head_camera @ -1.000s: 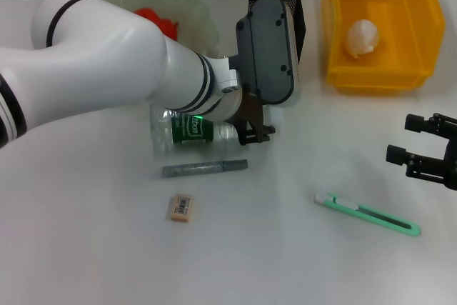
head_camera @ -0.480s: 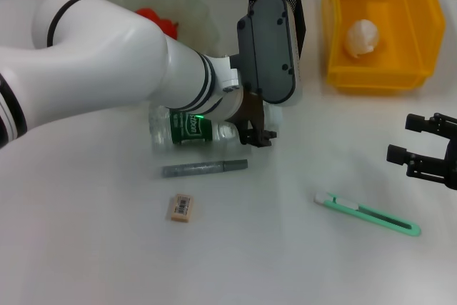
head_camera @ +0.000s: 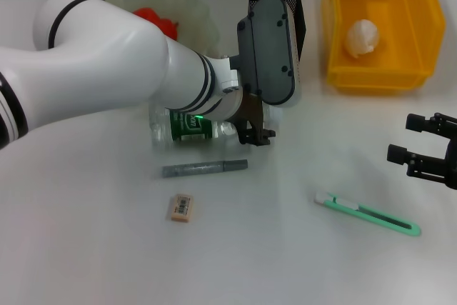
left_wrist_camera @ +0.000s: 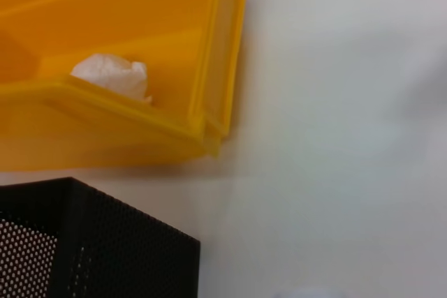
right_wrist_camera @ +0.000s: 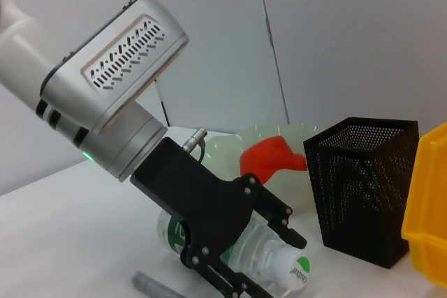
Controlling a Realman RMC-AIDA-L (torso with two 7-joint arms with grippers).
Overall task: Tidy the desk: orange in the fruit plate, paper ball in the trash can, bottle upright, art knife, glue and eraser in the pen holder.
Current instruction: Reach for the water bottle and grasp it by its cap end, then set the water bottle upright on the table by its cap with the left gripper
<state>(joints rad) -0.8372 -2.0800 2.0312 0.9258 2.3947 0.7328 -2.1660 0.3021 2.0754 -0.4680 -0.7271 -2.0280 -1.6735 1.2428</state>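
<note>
The bottle [head_camera: 184,126] lies on its side on the desk [head_camera: 285,248], cap toward the right. My left gripper [head_camera: 255,133] is open around the bottle's neck [right_wrist_camera: 269,263], one finger on each side just behind the cap [right_wrist_camera: 298,270]. The orange [head_camera: 152,17] sits in the fruit plate [head_camera: 196,12]. The paper ball [head_camera: 361,37] lies in the trash can [head_camera: 378,69]. The glue [head_camera: 204,168], the eraser [head_camera: 181,207] and the art knife [head_camera: 368,213] lie flat on the desk. The pen holder [head_camera: 300,16] stands behind my left wrist. My right gripper [head_camera: 401,137] hovers open at the right edge.
The trash can [left_wrist_camera: 209,68] and the pen holder [left_wrist_camera: 91,242] stand close together, with the paper ball [left_wrist_camera: 112,76] inside the can. My left forearm [head_camera: 107,69] spans the left half of the desk and hides part of the fruit plate.
My left gripper's fingers have opened out around the bottle's neck, and the bottle has shifted slightly. The right arm has stayed put.
</note>
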